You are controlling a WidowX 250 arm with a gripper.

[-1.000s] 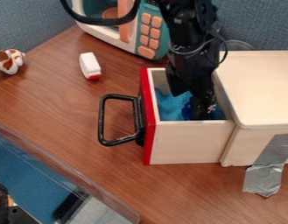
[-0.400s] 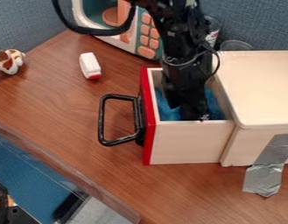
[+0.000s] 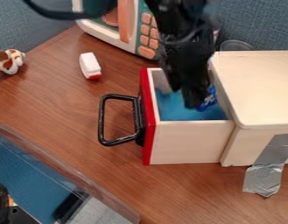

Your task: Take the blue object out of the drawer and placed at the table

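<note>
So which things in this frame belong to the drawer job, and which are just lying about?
Part of the job:
- dark blue object, beside the hand
- open drawer, with its black handle
- table

Just lying about:
- white-and-red piece
- brown-and-white toy
- toy microwave
- clear container behind the wooden box

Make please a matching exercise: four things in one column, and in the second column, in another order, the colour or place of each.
Things:
1. Front panel of the drawer
2. Handle
3. Tape
4. Blue object with white marks

Colours and places:
A. Silver-grey, stuck on the wooden box
B. Beside the pincer, within the outline of the open drawer
C. Red
D. Black, sticking out over the table

Right pairs: 1-C, 2-D, 3-A, 4-B
</note>
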